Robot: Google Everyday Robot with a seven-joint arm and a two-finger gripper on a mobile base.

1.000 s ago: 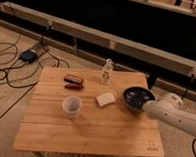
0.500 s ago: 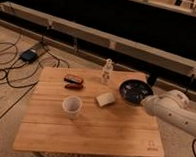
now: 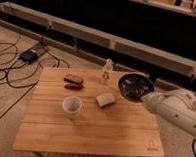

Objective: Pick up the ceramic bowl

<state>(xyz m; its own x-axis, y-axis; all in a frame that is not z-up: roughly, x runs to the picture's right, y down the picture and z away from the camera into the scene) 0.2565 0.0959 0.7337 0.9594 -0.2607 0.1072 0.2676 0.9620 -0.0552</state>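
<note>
The hand (image 3: 143,98) sits at the right edge of the table (image 3: 88,130), at the near-right rim of the ceramic bowl (image 3: 135,86), which it holds tilted with the dark inside turned toward the camera. The fingers themselves are hard to make out, lost between the bowl's rim and the white arm (image 3: 177,109) behind them. The arm is cut off by the right border of the picture, so its base is unseen. The bowl's far rim rises over the table's back right corner; its lower edge is clear of the wood.

Half a second ago the bowl lay flatter and lower on the table; now it is tipped up more steeply and stands higher, and the arm has drawn up with it.

The rest has not shifted: a white paper cup (image 3: 72,107) stands upright near the middle, a pale block (image 3: 105,99) just to its right, a red and black object (image 3: 73,82) behind the cup, and a small clear bottle (image 3: 107,71) upright at the back edge. Cables (image 3: 12,70) and a dark box (image 3: 29,55) lie on the floor at left.
</note>
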